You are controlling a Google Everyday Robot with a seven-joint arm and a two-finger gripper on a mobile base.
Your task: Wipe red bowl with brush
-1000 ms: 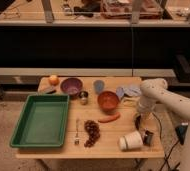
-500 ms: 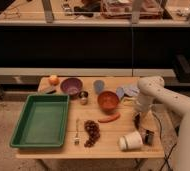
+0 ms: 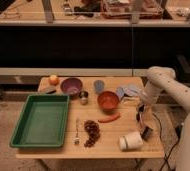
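The gripper (image 3: 145, 121) is closed low by the slim dark long-handled brush (image 3: 147, 133); whether it grips it, I cannot tell; the round terracotta-red bowl (image 3: 108, 100) sits apart.

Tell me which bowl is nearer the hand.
The red bowl, right of the purple bowl and closer to the hand, which hangs shut over the right end of the table.

White rounded arm (image 3: 174, 92), dark tool (image 3: 146, 131) low over the wooden table (image 3: 113, 146).
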